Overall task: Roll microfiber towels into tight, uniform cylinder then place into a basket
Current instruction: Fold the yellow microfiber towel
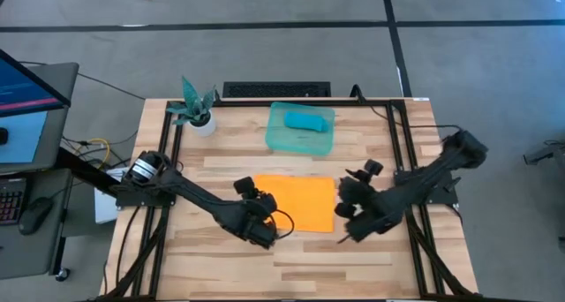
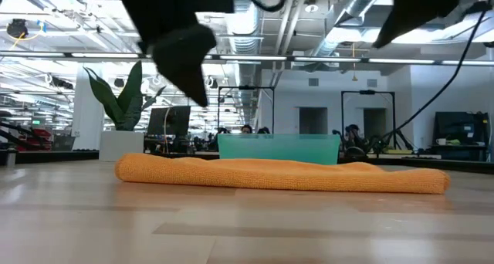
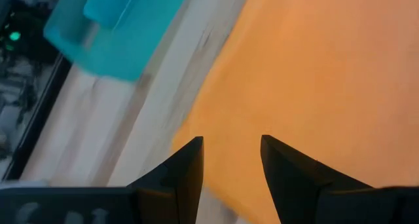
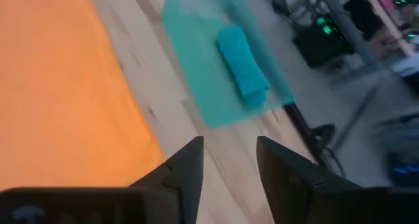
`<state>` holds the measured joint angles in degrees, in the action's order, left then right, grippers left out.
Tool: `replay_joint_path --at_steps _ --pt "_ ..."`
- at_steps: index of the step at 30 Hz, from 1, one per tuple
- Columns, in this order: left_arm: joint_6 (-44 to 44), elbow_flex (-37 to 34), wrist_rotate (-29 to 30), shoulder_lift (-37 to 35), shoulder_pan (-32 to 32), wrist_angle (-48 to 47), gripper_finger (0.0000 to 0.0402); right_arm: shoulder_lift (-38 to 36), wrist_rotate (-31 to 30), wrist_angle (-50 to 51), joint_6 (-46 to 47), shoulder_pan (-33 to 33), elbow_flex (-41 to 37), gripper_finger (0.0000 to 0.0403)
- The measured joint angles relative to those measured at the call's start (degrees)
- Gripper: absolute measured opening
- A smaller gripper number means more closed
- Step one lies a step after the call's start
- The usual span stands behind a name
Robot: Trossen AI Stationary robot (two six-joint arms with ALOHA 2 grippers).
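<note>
The left gripper [image 1: 262, 224] hangs above the near left corner of the orange towel [image 1: 298, 201], which lies spread flat on the wooden table [image 1: 229, 267]. In its wrist view its two dark fingers [image 3: 185, 168] stand apart with a clear gap between them and nothing in that gap; the orange cloth lies just ahead of and below the tips, with bare wood beside it. The right gripper [image 1: 353, 224] hangs at the far right corner of the same towel, just off its right edge. Its fingers [image 4: 186, 171] are also parted and hold nothing; below them is table wood, with the orange cloth off to one side.

Beyond both grippers, toward the far edge of the table, sits the teal-green tray [image 1: 281, 140], and inside it lies the turquoise towel [image 1: 308, 121], already rolled into a short cylinder. From table height the orange towel [image 2: 278, 174] shows as a low, slightly rumpled strip in front of the tray [image 2: 278, 147], with both arms raised clear of it. A small white pot with a teal plant [image 1: 198, 108] stands left of the tray, well away from either gripper
</note>
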<state>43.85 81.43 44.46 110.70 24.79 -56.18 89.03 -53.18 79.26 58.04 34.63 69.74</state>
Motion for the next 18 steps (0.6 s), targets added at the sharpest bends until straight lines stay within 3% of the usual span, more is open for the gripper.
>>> replay_joint_path --at_steps 10,18 --pt "-16.7 2.1 -10.0 0.0 -6.4 14.8 0.0146 -9.3 -0.9 -7.3 3.5 4.8 -10.2 0.0159" --pt "-18.0 4.1 -12.7 0.0 -6.5 14.5 0.0146 -8.2 -0.7 -9.5 3.0 4.6 -10.3 0.016"
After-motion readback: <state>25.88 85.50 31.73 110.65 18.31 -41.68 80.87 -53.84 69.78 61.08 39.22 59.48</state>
